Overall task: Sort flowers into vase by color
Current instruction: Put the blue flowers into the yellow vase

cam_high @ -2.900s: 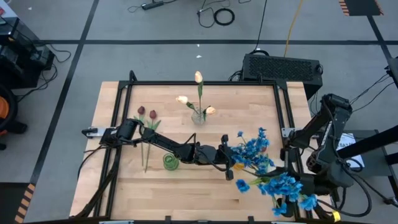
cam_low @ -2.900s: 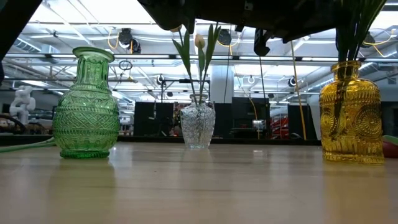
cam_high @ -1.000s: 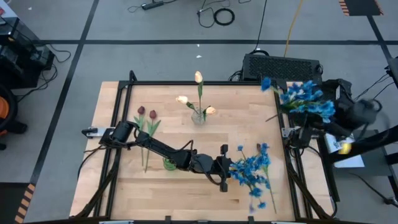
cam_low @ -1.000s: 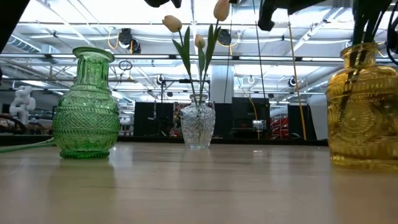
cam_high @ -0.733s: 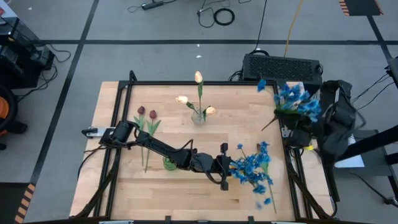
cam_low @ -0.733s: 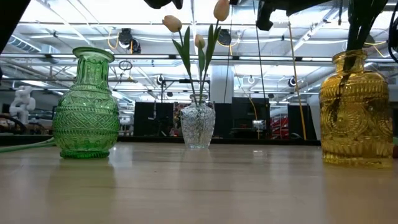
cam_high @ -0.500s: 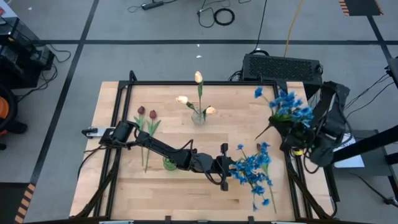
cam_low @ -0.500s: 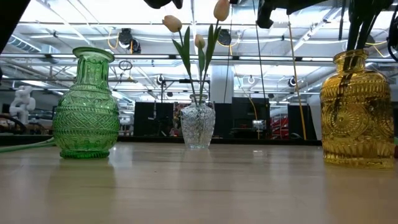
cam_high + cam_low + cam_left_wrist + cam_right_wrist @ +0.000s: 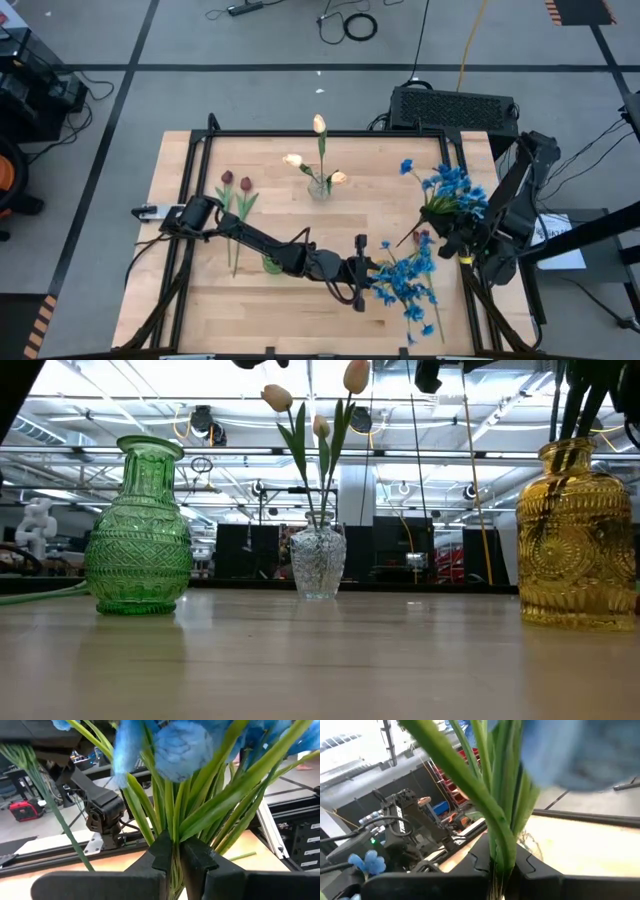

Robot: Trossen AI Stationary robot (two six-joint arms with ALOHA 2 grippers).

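My left gripper is over the table's near middle, shut on a bunch of blue flowers whose stems stand in the yellow vase. My right gripper hovers by the table's right side, shut on a second blue bunch. Cream tulips stand in the clear vase. Two dark red tulips lie flat on the table's left part. The green vase stands under my left arm. My left gripper pinches the green stems of the blue bunch between its two fingers, coming level from the table's left and lying across them. The stems stand roughly upright, lower ends in the yellow vase, blooms above the fingers. My right gripper pinches several green stems of its bunch between both fingers, below the blooms. The bunch is lifted clear of the table and lies slanted, with its cut stem end pointing toward the yellow vase and its blooms toward the far right.
A black metal frame runs round the wooden table. A black box sits behind the far right corner. Bare wood lies along the near edge, and more lies between the clear vase and the right frame rail.
My right gripper has carried its blue bunch from the table's near right down and toward the far side, over the table and close to the yellow vase. The bunch has turned with it. The yellow vase has shifted slightly in the low view.
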